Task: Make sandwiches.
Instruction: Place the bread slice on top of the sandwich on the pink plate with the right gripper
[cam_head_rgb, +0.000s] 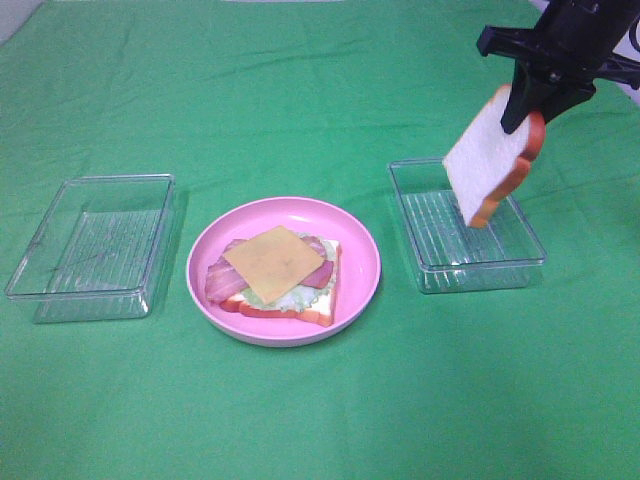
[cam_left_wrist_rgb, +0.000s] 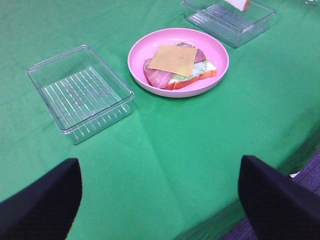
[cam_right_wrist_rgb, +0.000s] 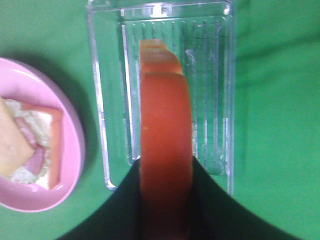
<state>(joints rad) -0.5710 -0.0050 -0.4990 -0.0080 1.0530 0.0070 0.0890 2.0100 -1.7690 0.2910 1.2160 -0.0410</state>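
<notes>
Gripped bread slice — faces unseen edge-on

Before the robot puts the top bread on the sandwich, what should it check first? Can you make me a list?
1. Right tool shut on the bread slice: ok; the slice hangs clear above the right tray.
2. Cheese on top of the stack, nothing covering it: ok.
3. Stack sits inside the pink plate: ok.
4. Left tool away from the plate: ok; it is open and empty.
5. Slice level for laying down: not ok; it hangs on edge, tilted.
6. Grip firm enough for turning the slice: cannot tell.
</notes>
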